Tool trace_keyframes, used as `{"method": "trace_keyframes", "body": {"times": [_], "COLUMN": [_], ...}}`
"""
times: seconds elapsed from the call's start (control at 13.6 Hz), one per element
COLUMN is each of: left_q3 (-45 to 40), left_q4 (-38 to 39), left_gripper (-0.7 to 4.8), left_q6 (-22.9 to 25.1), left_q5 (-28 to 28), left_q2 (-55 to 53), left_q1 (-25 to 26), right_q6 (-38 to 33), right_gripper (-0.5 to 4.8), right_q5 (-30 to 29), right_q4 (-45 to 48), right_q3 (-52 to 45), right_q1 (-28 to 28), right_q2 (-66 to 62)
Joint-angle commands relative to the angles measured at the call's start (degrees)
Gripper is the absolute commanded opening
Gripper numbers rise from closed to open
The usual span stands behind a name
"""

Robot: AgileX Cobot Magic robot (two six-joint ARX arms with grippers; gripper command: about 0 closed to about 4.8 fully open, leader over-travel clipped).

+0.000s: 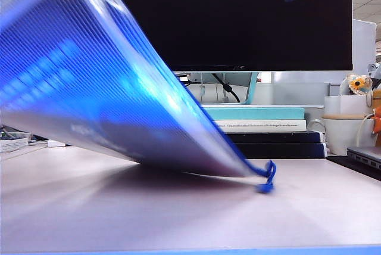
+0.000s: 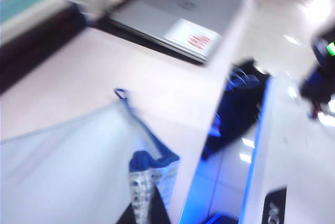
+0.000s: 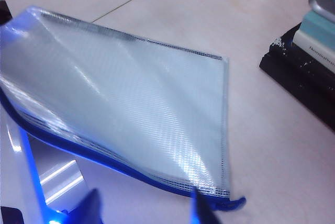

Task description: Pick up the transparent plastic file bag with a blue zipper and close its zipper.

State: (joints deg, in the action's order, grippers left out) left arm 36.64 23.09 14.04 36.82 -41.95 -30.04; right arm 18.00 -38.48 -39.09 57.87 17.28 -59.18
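Hanging aslant over the table (image 1: 178, 219), the file bag (image 1: 89, 88) fills the left of the exterior view, its upper part blurred and cut off by the frame, so the gripper bearing it cannot be seen there. Only its low corner nears the tabletop, where the blue cord loop (image 1: 266, 177) dangles; whether that loop touches the surface is hard to tell. In the left wrist view the left gripper (image 2: 146, 211) is mostly out of frame at the edge, its dark fingertips just visible, clenched on a corner of the bag by the zipper (image 2: 142, 130), which runs away from the jaws toward the loop. That picture is smeared, so the laptop (image 2: 178, 12) and a cup beyond are only rough shapes. The right wrist view shows the right gripper (image 3: 144, 208) with its two dark fingers (image 3: 201, 211) spread apart and holding nothing, blurred and cropped. The blue zipper edge lies just ahead of them, the bag's gridded sheet stretching off beyond the jaws. A stack of books (image 3: 309, 56) sits well off to one side, partly cropped. Behind the bag, a dark monitor (image 1: 238, 16) is partly hidden.
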Motion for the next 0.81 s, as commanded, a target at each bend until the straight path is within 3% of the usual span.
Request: {"method": "trace_keyframes", "body": {"times": [0.07,0.15,0.22,0.29,0.44,0.51,0.59,0.73,0.81], "left_q3": [-0.28,-0.26,-0.24,0.98,3.72,3.69,3.19,0.17,-3.3], "left_q4": [4.02,3.78,3.32,3.02,0.81,-0.44,2.12,1.44,1.2], "left_gripper": [-0.06,0.6,1.74,4.18,3.88,3.05,1.48,1.42,1.16], "left_q6": [4.81,1.68,1.55,-3.87,-5.9,-5.66,-1.88,-0.85,-2.8], "left_q5": [-9.49,-21.68,-25.29,-33.31,-41.07,-45.51,-50.31,-50.62,-50.53], "left_q2": [-5.53,-5.53,-5.49,-5.4,1.66,7.96,21.27,26.43,28.87], "left_q1": [0.07,0.09,0.09,0.07,0.07,0.09,0.11,0.11,0.11], "right_q6": [-0.02,-0.02,-0.02,-1.84,-6.58,-9.79,-12.52,-12.48,-14.82], "right_gripper": [2.17,2.16,2.16,2.16,1.98,1.63,0.37,0.07,0.07], "right_q5": [0.66,0.76,0.85,0.87,-0.55,3.61,19.23,19.8,20.13], "right_q4": [-0.61,-0.9,-0.66,0.5,3.34,7.85,15.28,19.69,24.48], "right_q3": [0.28,0.28,0.28,0.28,0.28,0.26,0.07,-1.77,-4.83], "right_q1": [-1.86,-1.86,-1.86,-1.88,-2.12,-3.67,-9.22,-13.09,-16.76], "right_q2": [0.96,0.96,0.96,0.98,3.74,7.26,18.03,22.34,26.38]}}
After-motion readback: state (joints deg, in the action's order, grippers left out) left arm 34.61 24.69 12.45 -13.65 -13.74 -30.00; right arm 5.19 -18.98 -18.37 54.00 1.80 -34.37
